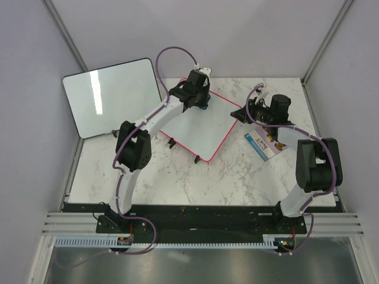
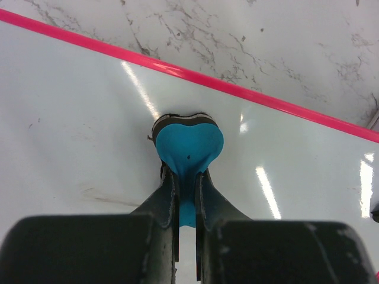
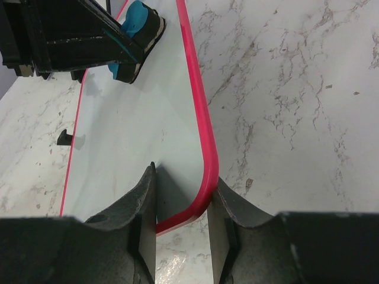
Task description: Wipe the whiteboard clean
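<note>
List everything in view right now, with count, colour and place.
pink-red framed rectangular whiteboard: one, white face, centre of table, angled
blue heart-shaped eraser: one, blue, pressed on that whiteboard near its far edge
black-framed white board: one, beyond the table's far-left corner
white and blue printed card: one, on table by the right arm
white marble table: one, grey-veined
left tool: black, shut on the eraser
right tool: black, gripping the whiteboard's corner

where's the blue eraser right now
The eraser is in the left claw, pressed on the whiteboard near its far pink edge; in the top view that is mid-table, towards the back.
</note>
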`<state>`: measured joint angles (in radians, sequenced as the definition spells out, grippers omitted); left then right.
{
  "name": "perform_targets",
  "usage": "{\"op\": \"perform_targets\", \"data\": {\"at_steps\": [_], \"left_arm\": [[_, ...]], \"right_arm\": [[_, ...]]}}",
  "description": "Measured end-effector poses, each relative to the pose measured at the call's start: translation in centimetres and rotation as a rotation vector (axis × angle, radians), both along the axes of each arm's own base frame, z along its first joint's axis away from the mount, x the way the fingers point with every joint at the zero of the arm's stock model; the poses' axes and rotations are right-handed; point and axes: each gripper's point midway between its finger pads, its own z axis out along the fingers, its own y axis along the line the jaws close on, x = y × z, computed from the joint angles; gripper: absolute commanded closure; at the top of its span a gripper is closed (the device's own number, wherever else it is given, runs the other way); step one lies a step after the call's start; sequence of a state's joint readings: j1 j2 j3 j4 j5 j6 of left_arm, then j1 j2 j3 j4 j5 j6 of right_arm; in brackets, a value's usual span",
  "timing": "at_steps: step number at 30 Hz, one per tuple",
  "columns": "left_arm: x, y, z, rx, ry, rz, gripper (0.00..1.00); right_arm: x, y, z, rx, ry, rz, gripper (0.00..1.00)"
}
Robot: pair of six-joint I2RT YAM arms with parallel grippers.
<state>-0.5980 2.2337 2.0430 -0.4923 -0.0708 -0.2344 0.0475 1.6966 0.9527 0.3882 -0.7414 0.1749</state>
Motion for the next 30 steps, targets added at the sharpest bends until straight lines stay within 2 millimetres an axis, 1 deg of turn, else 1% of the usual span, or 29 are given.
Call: {"op": "perform_targets", "data": {"at_steps": [2,4,9,14,20,24,27,30], "left_arm": [[-0.4,-0.6,0.1,-0.003,-0.004,-0.013,0.98],[-0.5,-0.8,0.2,-0.002,-0.008,-0.013,0.98],[-0.3,-0.1,0.2,-0.039,-0.01,-0.009,0.98],[0.5,1.7,0.1,-0.135,0.018,0.011,0.98],[2.0,5.9,-1.0,-0.203,0.065,0.079,0.98],[2.8,8.0,-1.6,-0.221,0.078,0.118,0.98],[2.9,8.4,-1.7,-0.236,0.083,0.111,0.98],[2.6,7.8,-1.8,-0.241,0.076,0.096,0.98]], "right_arm": [[0.0,0.0,0.0,0.0,0.001,0.0,1.0],[0.0,0.0,0.0,0.0,0.001,0.0,1.0],[0.0,0.0,0.0,0.0,-0.002,0.0,1.0],[0.1,0.2,0.3,0.0,-0.016,0.006,1.0],[0.1,0.4,0.4,0.0,-0.024,0.009,1.0],[0.1,0.4,0.4,0.002,-0.025,0.011,1.0],[0.2,0.4,0.5,0.002,-0.027,0.011,1.0],[0.1,0.5,0.5,0.002,-0.024,0.01,1.0]]}}
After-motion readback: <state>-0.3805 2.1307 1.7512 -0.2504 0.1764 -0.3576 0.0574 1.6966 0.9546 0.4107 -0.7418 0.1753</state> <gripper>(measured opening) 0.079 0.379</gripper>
